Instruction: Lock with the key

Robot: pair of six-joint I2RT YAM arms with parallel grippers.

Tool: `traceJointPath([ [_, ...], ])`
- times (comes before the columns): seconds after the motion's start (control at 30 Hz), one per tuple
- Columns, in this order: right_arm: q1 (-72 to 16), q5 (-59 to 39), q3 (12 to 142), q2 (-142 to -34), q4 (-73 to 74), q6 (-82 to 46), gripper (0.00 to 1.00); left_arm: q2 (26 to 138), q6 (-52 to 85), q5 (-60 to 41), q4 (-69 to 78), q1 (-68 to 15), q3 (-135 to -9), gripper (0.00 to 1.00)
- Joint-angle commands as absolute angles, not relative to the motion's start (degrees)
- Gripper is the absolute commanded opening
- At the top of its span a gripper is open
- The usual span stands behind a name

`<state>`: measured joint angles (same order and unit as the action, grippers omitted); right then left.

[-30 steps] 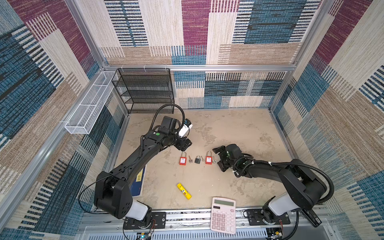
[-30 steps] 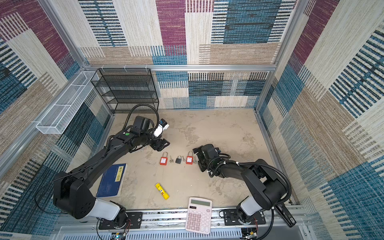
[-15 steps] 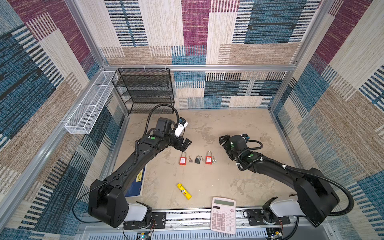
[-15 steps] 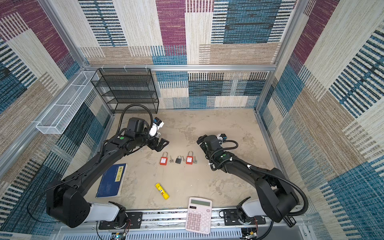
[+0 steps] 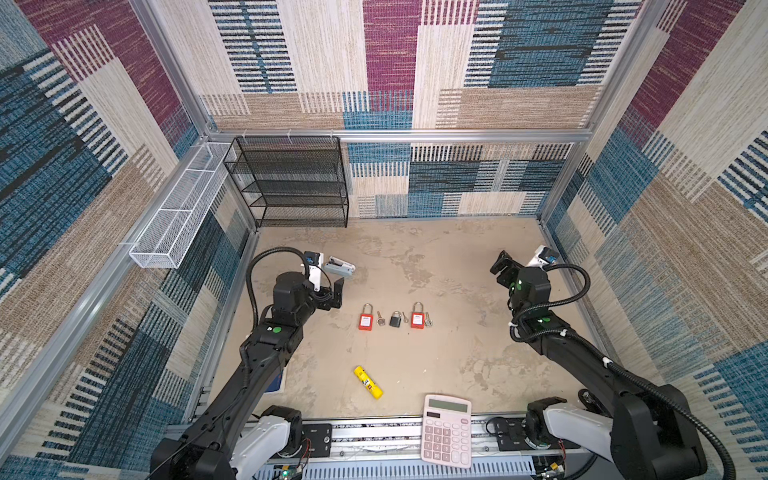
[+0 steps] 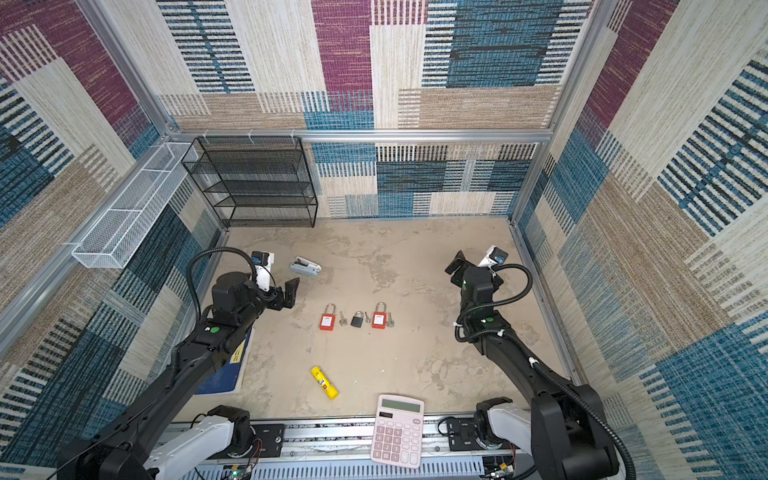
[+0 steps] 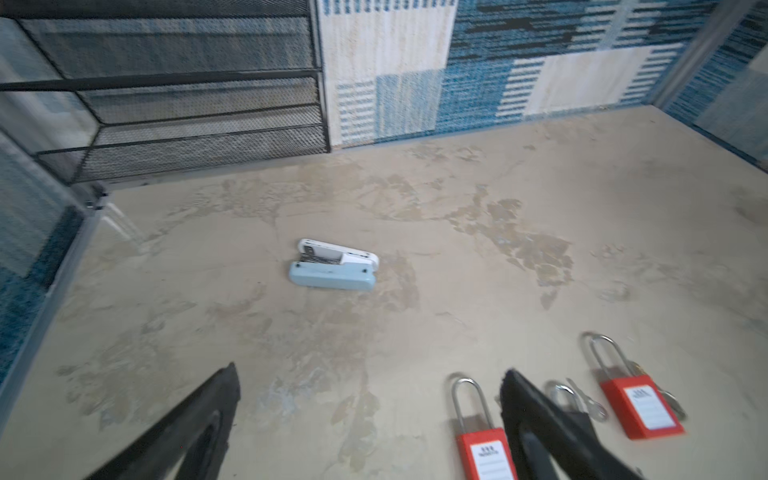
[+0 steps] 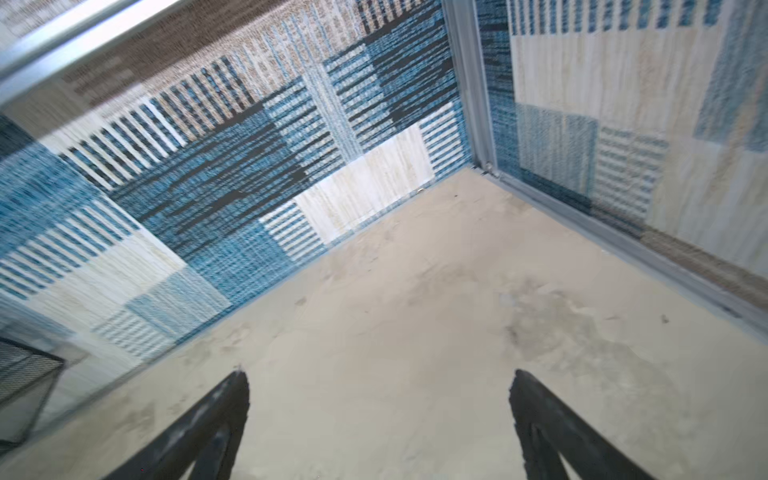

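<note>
Three padlocks lie in a row mid-table, each with a small key to its right: a red padlock [image 5: 365, 319], a black padlock [image 5: 395, 319] and a second red padlock [image 5: 417, 318]. The keys [image 5: 379, 319] lie loose on the table, none in a lock. My left gripper [image 5: 337, 293] hangs open and empty, left of the row and apart from it. In the left wrist view one finger [image 7: 540, 419] covers most of the black padlock, with a red padlock [image 7: 484, 449] beside it. My right gripper [image 5: 500, 266] is open and empty at the far right, seeing only bare table.
A pale blue stapler [image 5: 338, 266] lies just behind the left gripper. A yellow glue stick [image 5: 368, 377] and a pink calculator [image 5: 446, 430] are near the front edge. A blue book [image 6: 226, 365] lies under the left arm. A black mesh shelf [image 5: 291, 183] stands back left.
Both arms have drawn back from the padlocks. The left gripper opened wider and moved left. The right gripper swung from beside the right red padlock out toward the right wall.
</note>
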<state>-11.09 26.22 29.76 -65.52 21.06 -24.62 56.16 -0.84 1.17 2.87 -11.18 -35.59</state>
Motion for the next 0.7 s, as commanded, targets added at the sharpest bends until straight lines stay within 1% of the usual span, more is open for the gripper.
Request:
traceJointPath([
  [0.0, -10.16, 31.86, 24.53, -64.47, 33.77, -15.4, 0.99, 54.59, -2.32, 11.94, 11.16, -9.95, -30.99, 0.99],
  [0.13, -9.48, 31.55, 18.06, -64.8, 43.92, -10.24, 0.99, 56.0, -0.75, 16.76, 20.53, -8.62, -23.82, 0.99],
  [0.27, -8.57, 31.32, 12.34, -68.31, 54.89, -5.13, 0.99, 61.4, -0.72, 19.84, 34.2, -7.32, -17.07, 0.99],
  [0.33, -7.56, 30.36, 9.42, -71.06, 62.22, -3.97, 0.99, 65.41, -1.49, 20.57, 44.95, -6.75, -13.42, 0.99],
  [0.43, -6.02, 29.6, 8.74, -75.72, 67.32, -3.78, 0.99, 72.33, -1.37, 23.48, 60.07, -6.2, -9.08, 0.99],
  [0.5, -5.02, 27.6, 9.62, -77.73, 69.19, -3.38, 0.99, 77.07, -0.22, 23.37, 70.72, -5.26, -6.01, 0.99],
  [0.53, -4.42, 26.37, 10.03, -79.13, 70.27, -3.9, 0.99, 79.27, 0.62, 23.49, 73.81, -4.87, -5.26, 0.99],
  [0.57, -4.14, 25.85, 11.11, -80.83, 69.09, -4.35, 0.99, 82.05, 0.83, 22.37, 77.43, -4.62, -4.77, 0.99],
  [0.6, -4.04, 26.25, 11.35, -83.25, 71.85, -3.46, 0.99, 84.95, 0.38, 20.74, 80.68, -4.49, -4.69, 0.99],
  [0.67, -4.02, 23.6, 12.83, -82.81, 67.77, -3.31, 0.99, 87.39, -1.07, 17.65, 80.69, -4.45, -6.3, 0.99],
])
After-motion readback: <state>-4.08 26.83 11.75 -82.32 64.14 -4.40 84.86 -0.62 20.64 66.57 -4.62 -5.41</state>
